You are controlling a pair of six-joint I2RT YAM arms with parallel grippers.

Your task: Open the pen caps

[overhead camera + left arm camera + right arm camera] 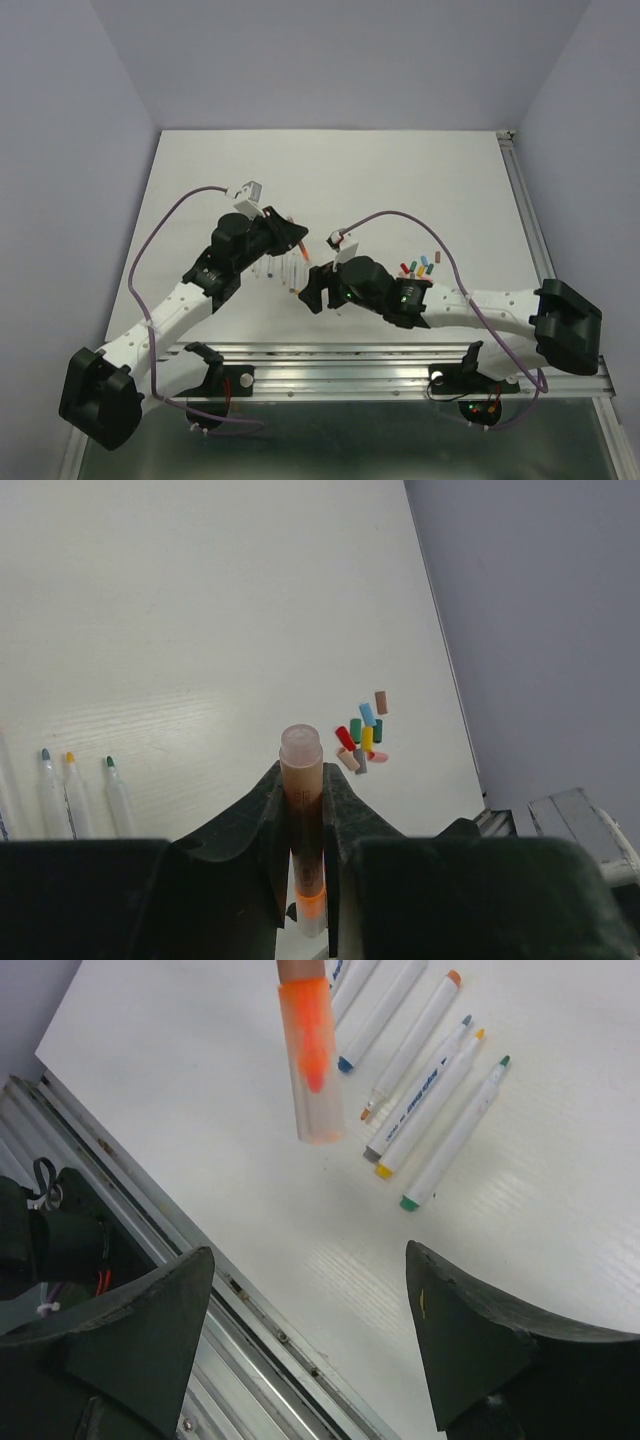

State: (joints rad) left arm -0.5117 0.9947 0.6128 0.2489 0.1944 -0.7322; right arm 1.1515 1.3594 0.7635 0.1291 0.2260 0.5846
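Note:
My left gripper [302, 780] is shut on a pen [301, 810] with a brownish barrel, held above the table. In the right wrist view that pen's lower end [310, 1060] hangs at the top, its orange tip inside a see-through cap. My right gripper [308, 1250] stands open below it, apart from it, with nothing between its fingers. In the top view the two grippers [297, 245] [318, 285] face each other mid-table. A heap of loose pen caps [362, 735] [420, 267] in several colours lies on the table, right of my right gripper.
Several uncapped white pens [430, 1070] lie side by side on the table under the left gripper [278, 265]; four show in the left wrist view [75, 795]. The metal rail [200, 1290] of the near table edge runs nearer the front than my right gripper.

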